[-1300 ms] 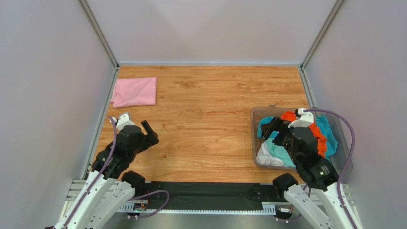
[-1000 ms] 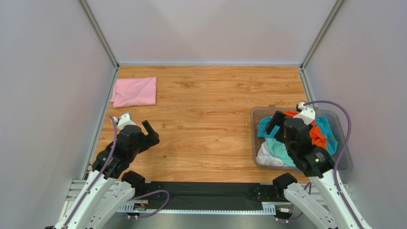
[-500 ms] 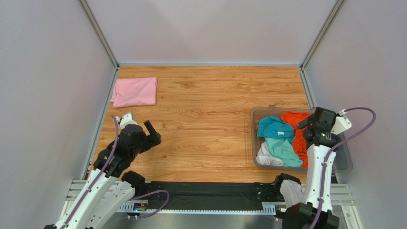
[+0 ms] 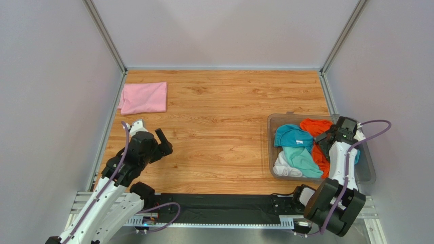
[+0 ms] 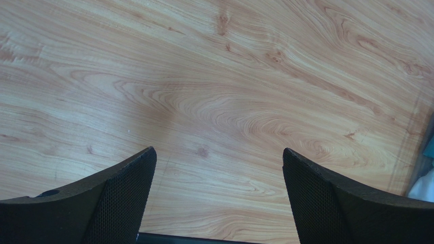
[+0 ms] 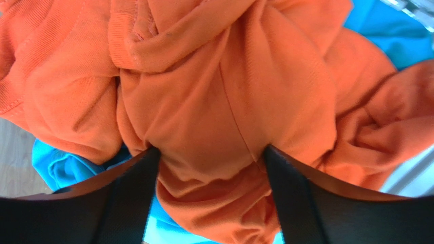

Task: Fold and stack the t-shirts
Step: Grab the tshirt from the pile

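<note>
A folded light pink t-shirt [image 4: 143, 97] lies at the table's far left. A clear bin [image 4: 270, 147] at the right holds crumpled t-shirts: orange [image 4: 315, 126], teal [image 4: 291, 136], mint [image 4: 301, 161] and white [image 4: 283, 168]. My right gripper [image 4: 328, 138] is down in the bin's right side. In the right wrist view the right gripper [image 6: 210, 168] is open, its jaws straddling a bunch of the orange shirt [image 6: 214, 101], with blue cloth [image 6: 61, 165] beneath. My left gripper [image 4: 164, 142] is open and empty over bare wood; it also shows in the left wrist view [image 5: 218, 173].
The wooden table [image 4: 224, 107] is walled by grey panels on three sides. A black strip [image 4: 214, 206] runs along the near edge between the arm bases. The bin's edge shows at the far right of the left wrist view [image 5: 427, 168].
My right arm swung from over the bin's middle to its right side and lowered onto the orange shirt. The left arm barely moved.
</note>
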Robot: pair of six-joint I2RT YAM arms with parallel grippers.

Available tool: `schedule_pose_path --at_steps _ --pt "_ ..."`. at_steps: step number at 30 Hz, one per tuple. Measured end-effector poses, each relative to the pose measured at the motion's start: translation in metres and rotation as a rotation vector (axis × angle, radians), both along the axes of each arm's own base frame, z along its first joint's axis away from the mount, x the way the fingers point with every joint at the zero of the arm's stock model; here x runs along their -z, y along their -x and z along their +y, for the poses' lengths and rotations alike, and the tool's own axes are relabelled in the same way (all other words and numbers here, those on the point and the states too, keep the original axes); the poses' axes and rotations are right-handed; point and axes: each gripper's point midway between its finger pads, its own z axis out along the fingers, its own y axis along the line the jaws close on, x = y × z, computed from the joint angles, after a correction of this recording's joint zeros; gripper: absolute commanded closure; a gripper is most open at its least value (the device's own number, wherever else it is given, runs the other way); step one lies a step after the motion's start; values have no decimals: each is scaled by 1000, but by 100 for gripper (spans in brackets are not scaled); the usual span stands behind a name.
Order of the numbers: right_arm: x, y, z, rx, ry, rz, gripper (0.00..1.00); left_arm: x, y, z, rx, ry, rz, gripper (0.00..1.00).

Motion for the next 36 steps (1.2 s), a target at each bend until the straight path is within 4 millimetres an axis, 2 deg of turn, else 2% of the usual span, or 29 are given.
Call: schedule_pose_path --at_steps 1,3,4,8,9,12,15,20,30,36 --pt "3 -2 1 -5 -6 -3 41 1 0 0 0 -2 3 0" --pt "4 -5 2 -15 -13 -12 54 1 0 0 -1 -4 5 0" --pt "3 -7 2 -19 -12 -22 65 1 0 0 -1 -4 6 0" --pt "-1 -11 0 -28 1 -45 79 2 0 1 -3 -8 9 0" --pt "-2 -11 0 -29 5 -51 85 2 -1 1 -4 -9 11 0" --pt "-11 -10 0 -39 25 -71 92 3 -1 1 -4 -10 14 0" --pt "-25 -10 -1 -44 47 -100 93 3 -1 1 -4 -11 15 0" --pt "-76 -13 -4 -53 119 -199 93 3 -1 1 -6 -13 14 0" --pt "-217 -22 -10 -65 288 -454 95 3 -1 1 -6 -12 12 0" --pt "-291 -28 0 -123 336 -608 95 1 0 1 -7 -8 2 0"
